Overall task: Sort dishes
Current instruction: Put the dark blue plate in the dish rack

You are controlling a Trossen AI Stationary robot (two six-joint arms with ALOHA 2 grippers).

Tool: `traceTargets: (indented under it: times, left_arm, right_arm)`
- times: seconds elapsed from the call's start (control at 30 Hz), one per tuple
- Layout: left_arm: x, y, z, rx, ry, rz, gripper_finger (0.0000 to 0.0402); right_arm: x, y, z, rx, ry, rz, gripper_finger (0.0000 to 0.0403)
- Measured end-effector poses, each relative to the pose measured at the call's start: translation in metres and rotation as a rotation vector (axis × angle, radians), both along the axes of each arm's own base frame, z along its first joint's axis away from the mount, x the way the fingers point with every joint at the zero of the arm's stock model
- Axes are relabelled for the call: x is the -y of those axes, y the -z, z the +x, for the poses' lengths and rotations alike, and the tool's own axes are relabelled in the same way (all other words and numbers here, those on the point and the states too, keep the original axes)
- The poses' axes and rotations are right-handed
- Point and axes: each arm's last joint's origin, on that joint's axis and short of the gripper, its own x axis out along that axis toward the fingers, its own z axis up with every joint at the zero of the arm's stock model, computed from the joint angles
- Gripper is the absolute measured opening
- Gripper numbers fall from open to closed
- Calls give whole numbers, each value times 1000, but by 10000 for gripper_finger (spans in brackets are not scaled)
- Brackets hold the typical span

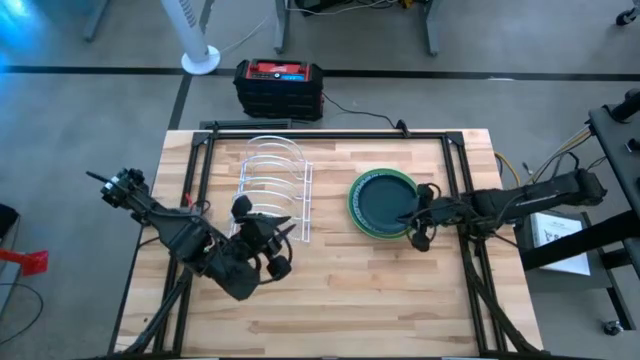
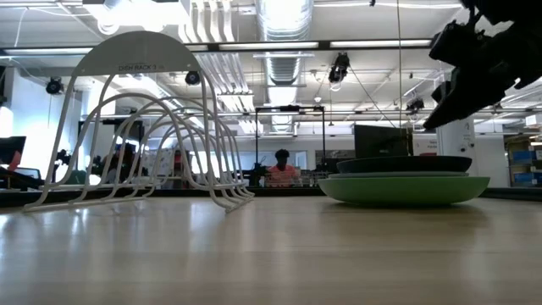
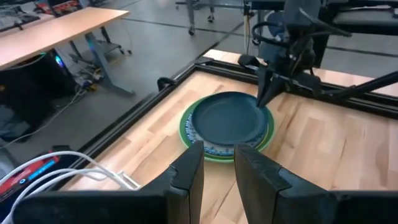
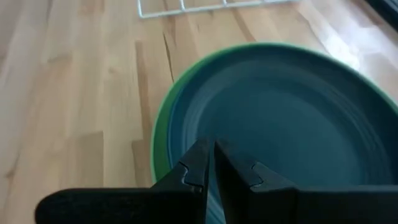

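Your right gripper (image 1: 418,228) sits right of the middle in the high view, at the lower right edge of the pile of dishes (image 1: 383,203). Its two fingers are squeezed nearly together and they hold nothing; in the right wrist view the tips hang just over the near edge of the dark teal plate (image 4: 280,124). Your left gripper (image 1: 262,240) is at the lower left of the middle in the high view, just below the white wire rack (image 1: 273,185). Its fingers are a little apart and nothing is between them. Now look at the job. The rack has no plate in any slot, so I think nothing is sorted yet and all the plates are left to do. The plates lie flat in one pile on the wooden table (image 1: 330,300), right of the rack. The dark teal plate is on top, round and smooth. Under it you can see a bit of a plate with blue lines (image 3: 217,151), and a light green plate (image 2: 404,188) is at the bottom. You cannot tell from here how many plates are in the pile.
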Motion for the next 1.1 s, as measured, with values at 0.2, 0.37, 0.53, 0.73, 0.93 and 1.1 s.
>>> traceTargets:
  times: [0.2,0.37,0.53,0.73,0.93,1.1]
  left_arm:
    - [1,0,-2,12,-12,17,77]
    - [2,0,-2,9,-11,20,77]
    - [1,2,-6,-8,-26,41,77]
    - [1,3,-11,-5,-47,55,77]
    - [4,3,-13,-5,-42,62,77]
    - [5,3,-14,-4,-37,63,77]
  right_arm:
    - [-2,2,9,-55,-13,3,42]
    - [-2,1,16,-75,-2,-10,99]
    - [-3,5,20,-109,-10,-34,147]
    - [-4,13,24,-164,-52,-53,171]
    - [-6,20,29,-198,-89,-54,173]
    - [-6,26,31,-235,-95,-63,163]
